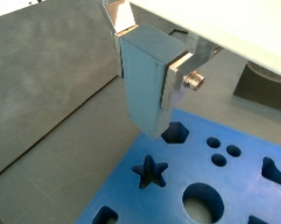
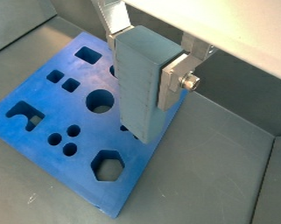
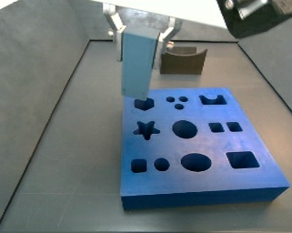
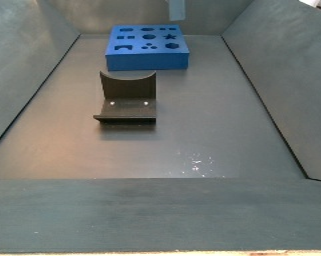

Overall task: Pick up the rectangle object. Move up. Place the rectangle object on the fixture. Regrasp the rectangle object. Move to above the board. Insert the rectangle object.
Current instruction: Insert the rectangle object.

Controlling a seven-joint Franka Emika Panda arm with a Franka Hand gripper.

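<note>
- Jaws of the gripper point(image 1: 146, 54) are clamped on the bar point(image 1: 147, 87), a silver finger point(image 1: 178, 74) flat against its side; the bar hangs upright.
- Both wrist views show the bar's lower end over the blue board point(image 2: 55, 109), near the edge with the hexagon hole point(image 2: 108, 165).
- Only a side view shows the whole layout: the bar point(image 3: 137, 62) is raised above the board's point(image 3: 209, 177) far left corner, with the brown fixture point(image 3: 182, 61) behind it.
- From the opposite end, a side view puts the fixture point(image 4: 127, 98) mid-floor, apart from the board point(image 4: 147, 47); the gripper is barely visible there.
</note>
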